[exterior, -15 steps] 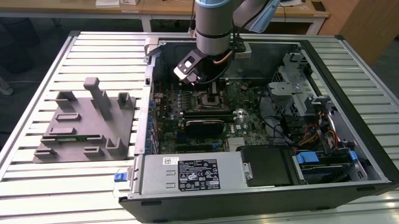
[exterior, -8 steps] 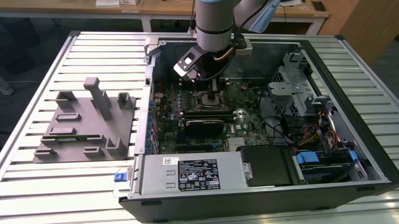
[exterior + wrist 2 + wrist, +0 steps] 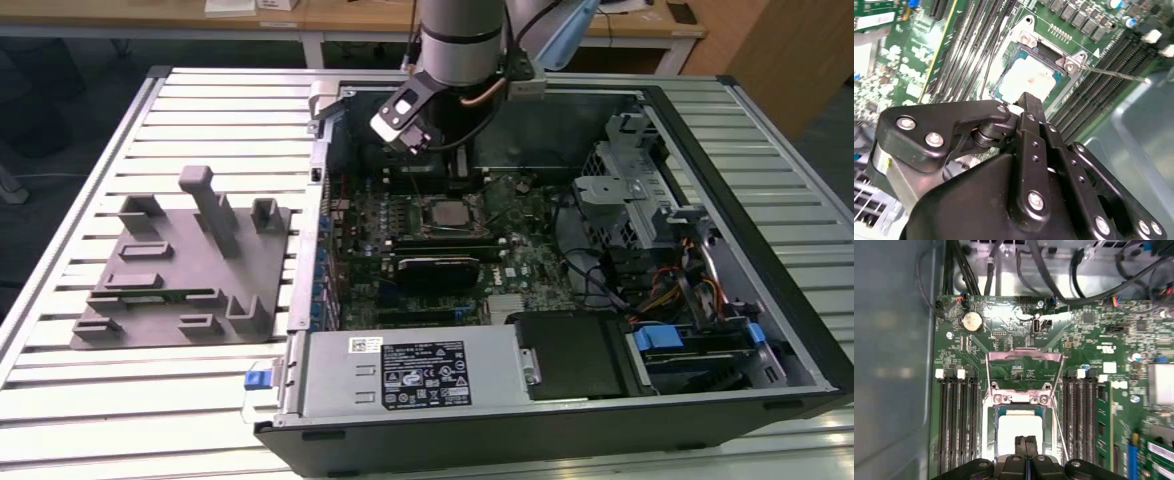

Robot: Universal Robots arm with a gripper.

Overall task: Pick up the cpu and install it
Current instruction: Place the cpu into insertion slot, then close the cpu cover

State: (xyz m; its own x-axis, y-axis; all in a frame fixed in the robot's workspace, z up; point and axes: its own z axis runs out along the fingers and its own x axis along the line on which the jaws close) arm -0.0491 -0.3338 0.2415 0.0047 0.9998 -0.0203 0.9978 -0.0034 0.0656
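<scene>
The black metal gripper [image 3: 1026, 442] hangs with its fingers pressed together on nothing, tips straight above the near edge of the small square silver-topped cpu [image 3: 1019, 426], which lies flat in the open socket [image 3: 1019, 399] on the green motherboard [image 3: 1004, 335].

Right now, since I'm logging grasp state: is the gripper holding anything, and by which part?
Nothing is held. The gripper is shut on nothing, poised over the cpu, which lies in the socket.
</scene>
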